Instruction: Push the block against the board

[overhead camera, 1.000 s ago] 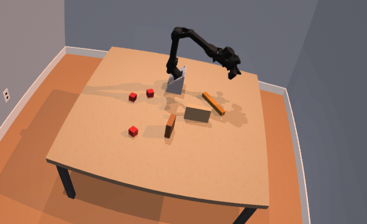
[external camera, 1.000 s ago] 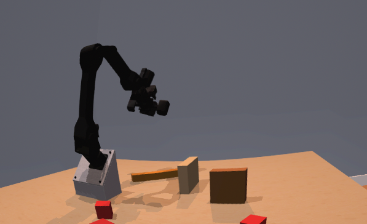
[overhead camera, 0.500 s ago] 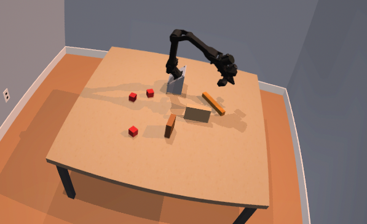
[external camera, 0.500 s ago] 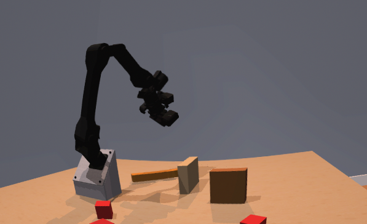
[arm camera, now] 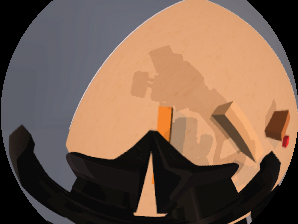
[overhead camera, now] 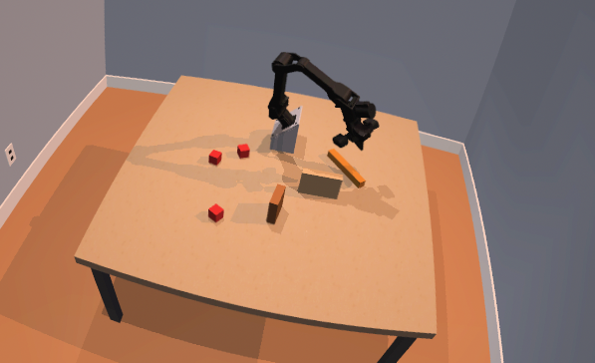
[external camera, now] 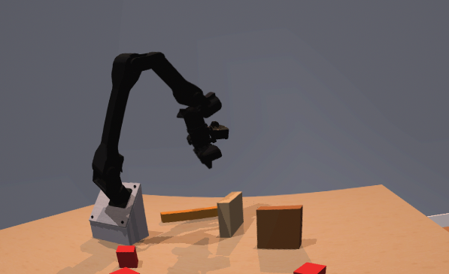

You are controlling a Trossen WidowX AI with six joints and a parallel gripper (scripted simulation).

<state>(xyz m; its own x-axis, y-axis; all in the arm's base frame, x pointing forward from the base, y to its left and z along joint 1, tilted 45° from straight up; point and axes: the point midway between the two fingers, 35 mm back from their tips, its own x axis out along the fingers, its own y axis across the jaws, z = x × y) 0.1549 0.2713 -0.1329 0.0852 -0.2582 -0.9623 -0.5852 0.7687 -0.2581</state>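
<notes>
The hand (overhead camera: 360, 145) hangs in the air above the table (overhead camera: 324, 259), its fingers pressed together with nothing between them. Just below it and a little forward lies the board (overhead camera: 346, 168), a long orange strip flat on the table. Beyond the board's near side stands the square block (overhead camera: 320, 183), tan and upright on one edge, close beside the board; whether the two touch cannot be told. Farther from the hand stands a brown slab (overhead camera: 276, 203), and three red cubes (overhead camera: 215, 212) lie well apart.
</notes>
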